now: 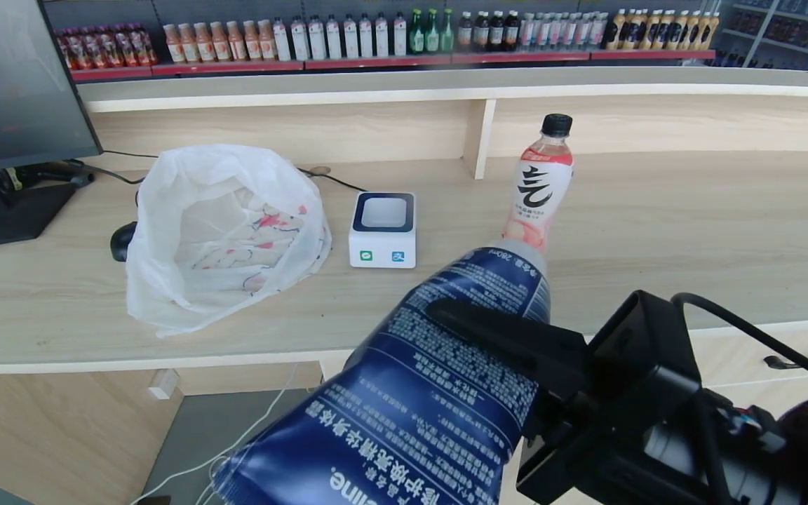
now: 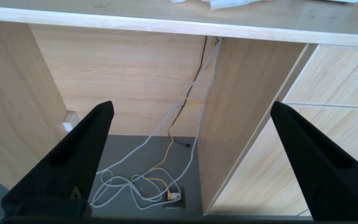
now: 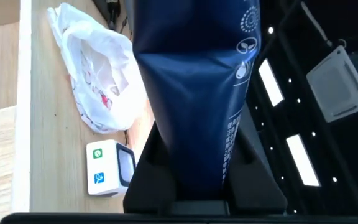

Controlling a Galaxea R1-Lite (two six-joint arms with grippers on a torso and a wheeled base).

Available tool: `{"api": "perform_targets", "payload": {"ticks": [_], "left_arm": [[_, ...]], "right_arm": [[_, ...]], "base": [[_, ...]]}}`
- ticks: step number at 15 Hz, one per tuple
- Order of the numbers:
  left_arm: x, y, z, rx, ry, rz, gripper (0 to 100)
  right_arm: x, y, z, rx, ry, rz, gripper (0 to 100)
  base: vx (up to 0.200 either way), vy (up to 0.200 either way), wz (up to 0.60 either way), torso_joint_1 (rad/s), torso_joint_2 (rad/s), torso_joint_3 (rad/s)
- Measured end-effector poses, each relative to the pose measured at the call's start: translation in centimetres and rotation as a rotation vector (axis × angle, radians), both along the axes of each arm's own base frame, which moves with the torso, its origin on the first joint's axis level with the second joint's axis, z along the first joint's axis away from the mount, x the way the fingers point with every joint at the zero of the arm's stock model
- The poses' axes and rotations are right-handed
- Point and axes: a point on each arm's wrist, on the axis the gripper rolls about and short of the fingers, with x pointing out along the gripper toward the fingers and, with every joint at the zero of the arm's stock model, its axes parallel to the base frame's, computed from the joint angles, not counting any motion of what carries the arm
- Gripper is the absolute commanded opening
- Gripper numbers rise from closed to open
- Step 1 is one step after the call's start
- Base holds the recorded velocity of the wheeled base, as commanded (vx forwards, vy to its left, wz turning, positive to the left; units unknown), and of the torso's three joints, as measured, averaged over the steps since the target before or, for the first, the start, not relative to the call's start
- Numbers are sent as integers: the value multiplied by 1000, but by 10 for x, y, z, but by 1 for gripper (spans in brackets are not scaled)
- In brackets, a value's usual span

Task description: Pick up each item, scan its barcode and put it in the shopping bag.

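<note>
My right gripper [image 1: 516,365] is shut on a large dark blue tube [image 1: 404,393] with white print, held above the counter's front edge; the tube [image 3: 197,93] runs between the fingers [image 3: 148,168] in the right wrist view. A pink-labelled drink bottle [image 1: 543,184] with a black cap stands on the counter behind the tube. The white barcode scanner [image 1: 382,229] sits mid-counter, and the white plastic shopping bag [image 1: 221,231] lies open to its left. Scanner [image 3: 109,169] and bag [image 3: 101,74] also appear past the tube. My left gripper [image 2: 188,162] is open in front of the counter with nothing between its fingers.
A dark monitor [image 1: 15,84] on a stand occupies the counter's far left, with a black mouse [image 1: 122,240] beside the bag. A raised wooden ledge [image 1: 446,91] backs the counter; shelves of bottles [image 1: 376,35] stand beyond. Cables [image 2: 148,180] lie on the floor under the counter.
</note>
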Motion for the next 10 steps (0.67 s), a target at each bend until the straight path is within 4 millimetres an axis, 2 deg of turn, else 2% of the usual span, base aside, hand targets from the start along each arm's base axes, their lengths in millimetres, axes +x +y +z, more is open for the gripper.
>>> {"api": "perform_targets", "payload": {"ticks": [5,10], "left_arm": [[0,0,0,0,0,0,100],[0,0,0,0,0,0,100]], "right_arm": [[-14,13,5,-40,-142,-2,0],[-19,16,8,-62,-222,1,0]], "base": [[0,0,0,0,0,0],[0,0,0,0,0,0]]}}
